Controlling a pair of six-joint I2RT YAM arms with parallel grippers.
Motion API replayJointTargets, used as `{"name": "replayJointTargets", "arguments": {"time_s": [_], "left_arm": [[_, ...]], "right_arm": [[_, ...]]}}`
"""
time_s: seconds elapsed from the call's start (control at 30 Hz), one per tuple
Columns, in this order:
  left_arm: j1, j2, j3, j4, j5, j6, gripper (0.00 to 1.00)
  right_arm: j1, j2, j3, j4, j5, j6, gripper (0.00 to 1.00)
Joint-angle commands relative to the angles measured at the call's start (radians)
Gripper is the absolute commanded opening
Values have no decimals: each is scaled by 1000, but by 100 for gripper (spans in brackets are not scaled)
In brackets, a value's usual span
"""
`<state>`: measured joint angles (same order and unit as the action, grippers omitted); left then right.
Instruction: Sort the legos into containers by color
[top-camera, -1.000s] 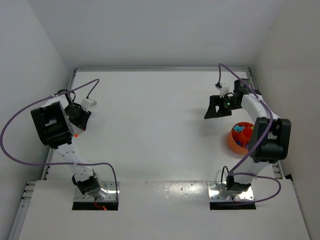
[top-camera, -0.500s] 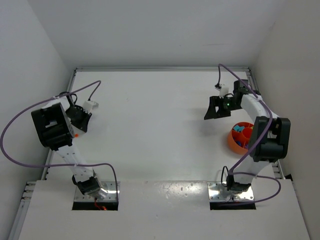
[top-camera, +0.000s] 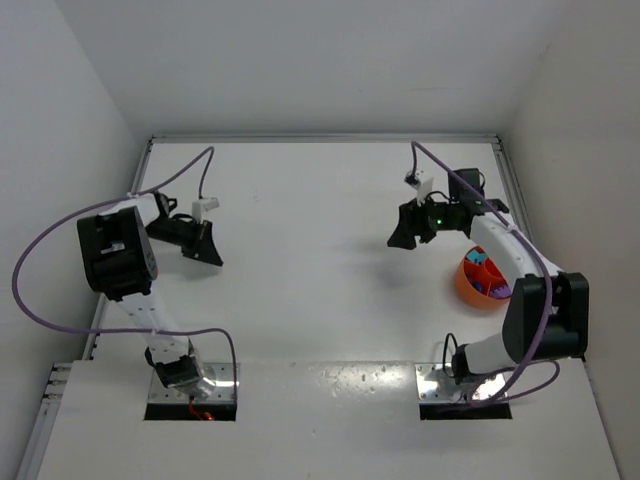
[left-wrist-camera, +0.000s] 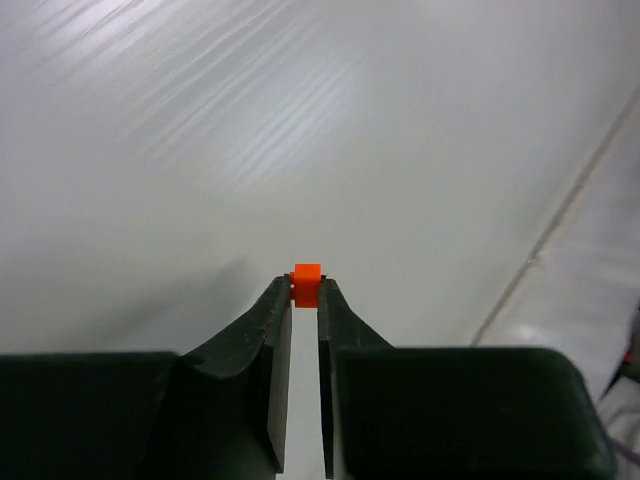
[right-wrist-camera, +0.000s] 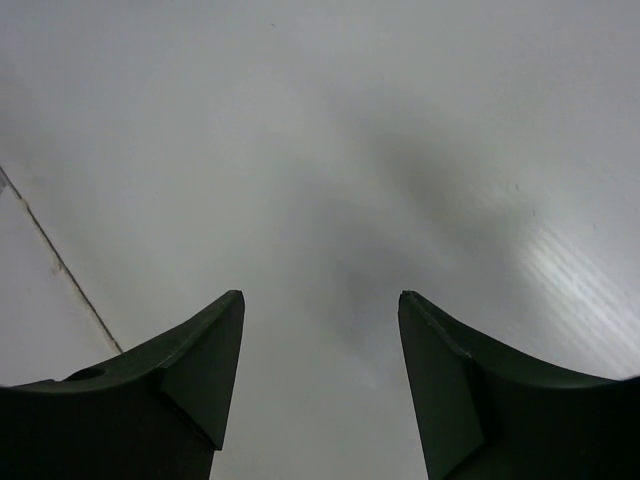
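My left gripper (top-camera: 212, 255) is at the left of the table, lifted off it, and is shut on a small orange lego (left-wrist-camera: 306, 284) pinched at its fingertips (left-wrist-camera: 278, 298). My right gripper (top-camera: 397, 238) is open and empty over bare table in the right half, to the left of the round orange bowl (top-camera: 466, 285). The bowl stands near the right edge and holds orange, blue, teal and purple legos (top-camera: 484, 274) in its compartments. The right wrist view shows only bare table between the spread fingers (right-wrist-camera: 205, 370).
White walls close in the table at the left, back and right. A raised rail (top-camera: 320, 138) runs along the far edge. Purple cables (top-camera: 40, 250) loop off both arms. The arm bases sit on a shelf (top-camera: 320, 420) at the near edge.
My left gripper has swung right, away from the left edge, carrying the orange lego. My right gripper has moved left, away from the bowl.
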<state>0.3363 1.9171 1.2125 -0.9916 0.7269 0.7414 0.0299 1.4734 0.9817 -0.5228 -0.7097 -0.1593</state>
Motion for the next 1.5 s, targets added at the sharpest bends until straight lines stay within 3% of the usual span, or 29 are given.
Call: {"name": "replayJointTargets", "arguments": {"time_s": [0.0, 0.13, 0.2, 0.4, 0.53, 0.77, 0.97, 1.13, 1.47], "left_arm": [[-80, -79, 13, -76, 348, -112, 0], [-138, -89, 4, -107, 531, -216, 0], [-138, -150, -10, -24, 520, -299, 0], [-158, -204, -60, -4, 615, -425, 0], [-168, -248, -91, 31, 626, -510, 0], [-168, -375, -168, 135, 649, -632, 0], [-158, -446, -214, 166, 672, -680, 0], [-148, -478, -257, 228, 672, -743, 0], [-157, -469, -266, 237, 672, -754, 0]], "right_arm": [[76, -36, 28, 112, -88, -126, 64], [152, -59, 6, 268, -128, -151, 58], [188, -59, -6, 323, -148, -140, 53], [369, -39, -48, 539, -174, -69, 46], [488, 2, -72, 679, -156, -55, 45], [669, 155, 37, 839, -126, -104, 45], [740, 234, 103, 891, -41, -105, 45], [798, 243, 94, 992, 128, -54, 46], [846, 245, 84, 1037, 139, -45, 51]]}}
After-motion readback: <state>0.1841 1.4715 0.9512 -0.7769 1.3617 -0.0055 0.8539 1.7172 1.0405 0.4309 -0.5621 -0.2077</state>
